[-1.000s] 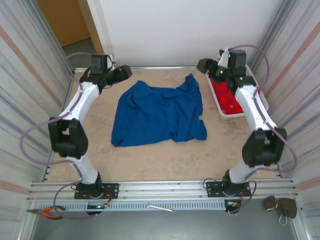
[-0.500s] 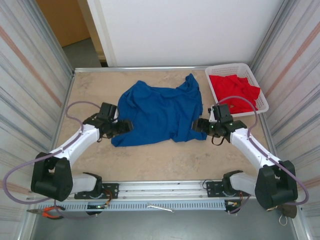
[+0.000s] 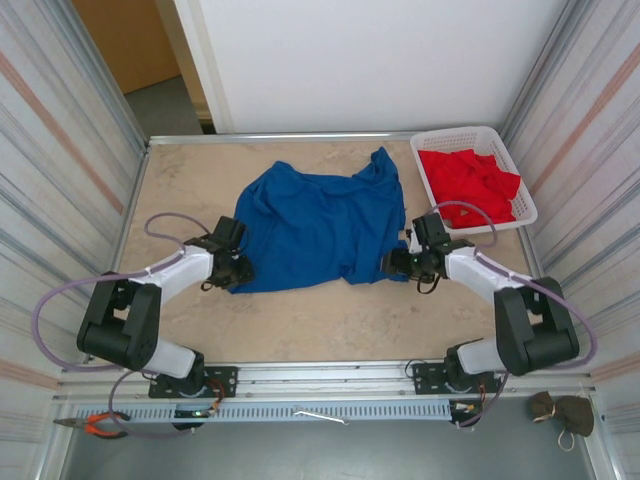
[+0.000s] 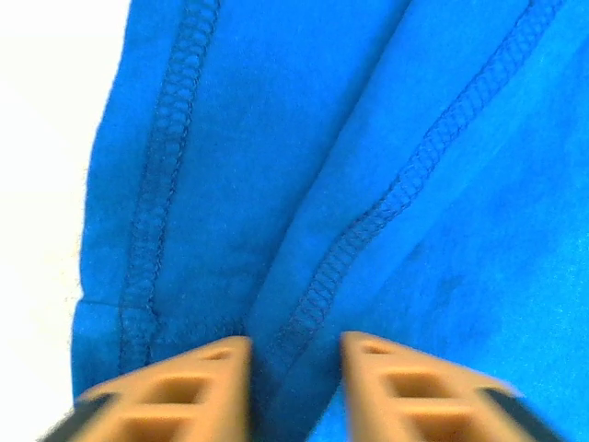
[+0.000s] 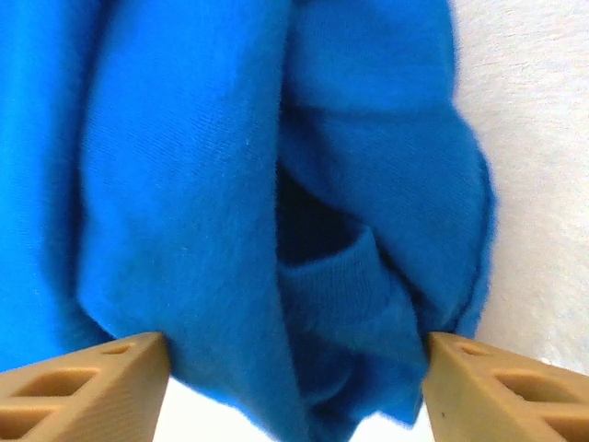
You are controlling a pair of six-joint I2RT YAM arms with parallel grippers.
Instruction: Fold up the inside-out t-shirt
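Lying rumpled, the blue t-shirt (image 3: 320,225) covers the beige tabletop (image 3: 330,320).

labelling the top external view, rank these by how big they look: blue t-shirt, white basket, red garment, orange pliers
1. blue t-shirt
2. white basket
3. red garment, nearly as big as the basket
4. orange pliers
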